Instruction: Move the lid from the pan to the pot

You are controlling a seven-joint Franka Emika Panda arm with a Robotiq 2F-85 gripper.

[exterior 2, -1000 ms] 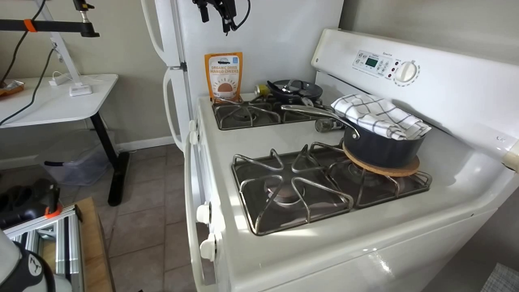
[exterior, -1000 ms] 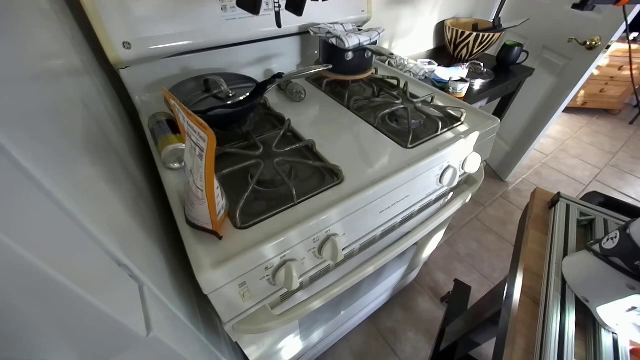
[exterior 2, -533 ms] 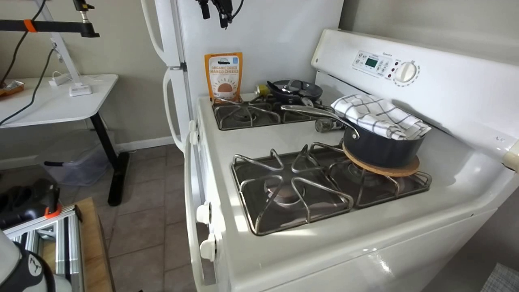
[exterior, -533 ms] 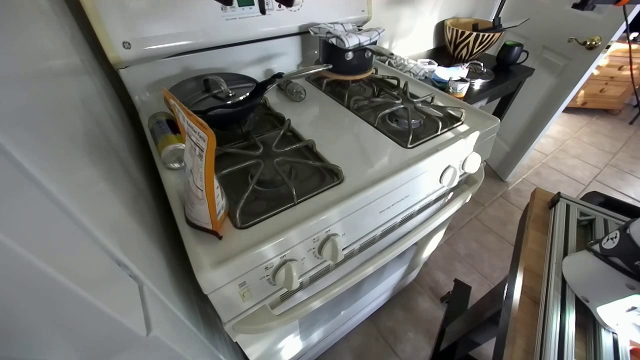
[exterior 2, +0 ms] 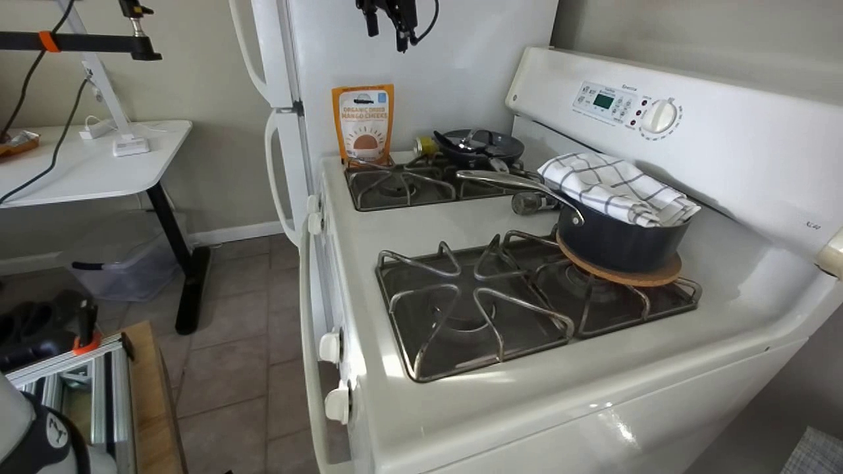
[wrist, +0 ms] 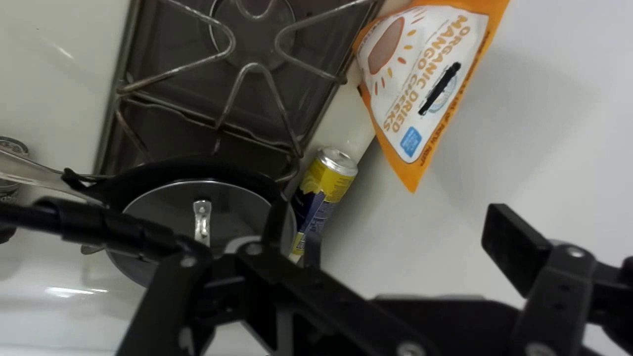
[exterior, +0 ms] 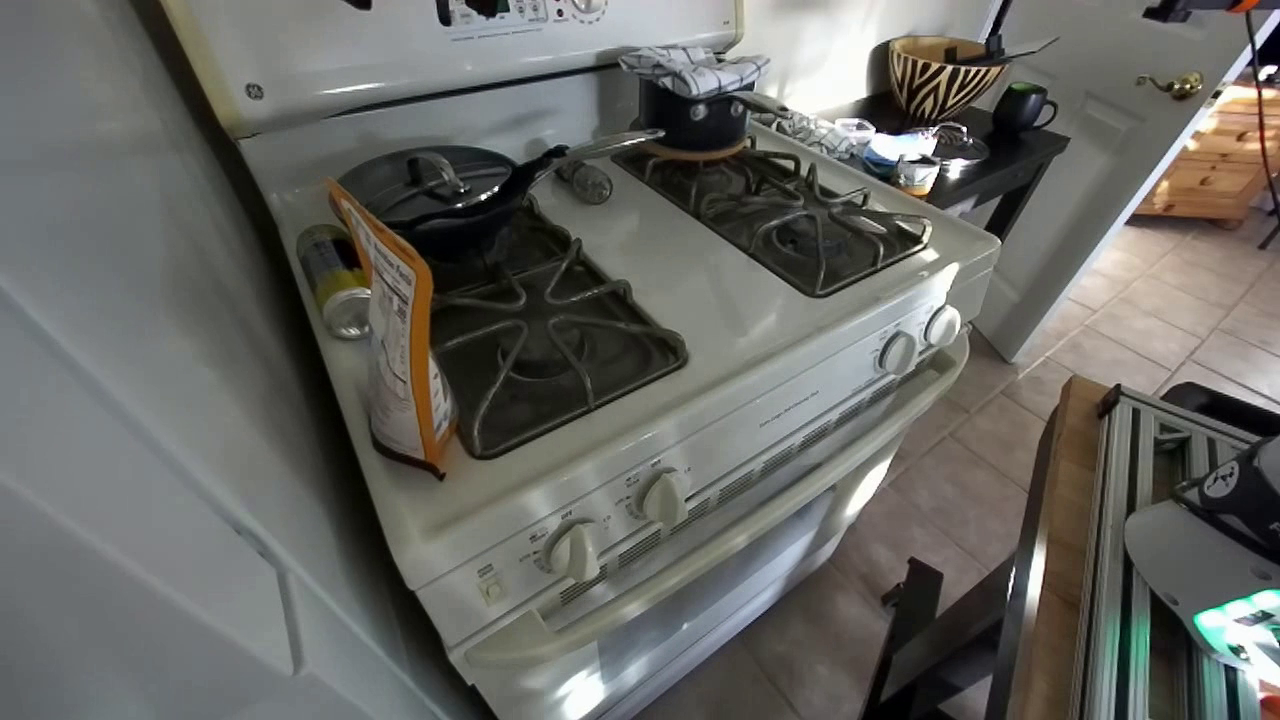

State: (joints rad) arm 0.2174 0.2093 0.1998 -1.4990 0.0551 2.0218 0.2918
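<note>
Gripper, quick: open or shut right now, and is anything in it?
Gripper: open wide, holding nothing; the lid sits on the pan.

Ref. pt.: stove [exterior: 645,245], wht. Fridge [exterior 2: 428,79], wht, just beside stove. Wall [exterior 2: 691,39] behind stove: plain, greyish. Floor [exterior 2: 224,375] in front of stove: brownish tile, grout lines vis. On stove's side opp. fridge: blk table [exterior: 1025,147] near; wht door [exterior: 1100,130] farther off, open, brass handle [exterior: 1183,86]; wood drawers [exterior: 1210,185] well apart. Also well apart from stove: beige wall [exterior 2: 191,99], wht baseboard [exterior 2: 247,230], wht desk [exterior 2: 85,174], clear bin [exterior 2: 125,263] low. Light: bright patches [exterior: 582,690] on stove front & on wall near stove; fridge side facing stove in soft shade.
</note>
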